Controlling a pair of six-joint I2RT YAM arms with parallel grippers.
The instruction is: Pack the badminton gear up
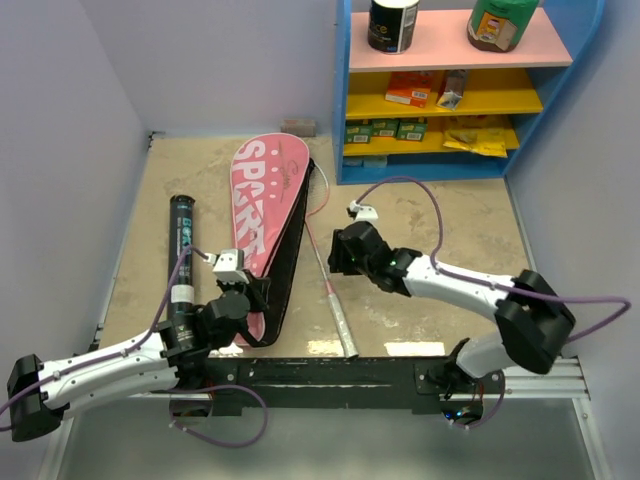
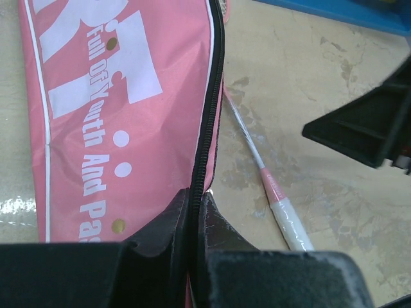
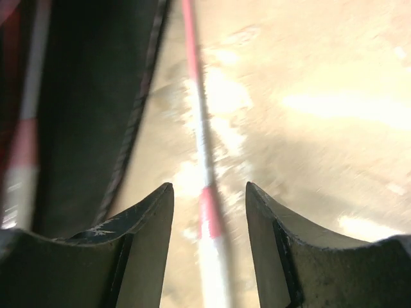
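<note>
Pink bag [image 1: 262,200] flat on tabletop [image 1: 480,230], mid-left, mouth open. Left jaws clamped on its zip edge, likely holding it open. Racket [image 1: 342,322] just right of bag; right jaws apart, straddling its shaft.

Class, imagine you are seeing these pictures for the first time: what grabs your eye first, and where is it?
The big pink bag lettered SPORT lies mid-table, with the left claw pinched shut on its black zipper edge at the near end. Just right of it, the right claw hangs open over a thin racket shaft. A blue shelf unit stands at the far right.
</note>
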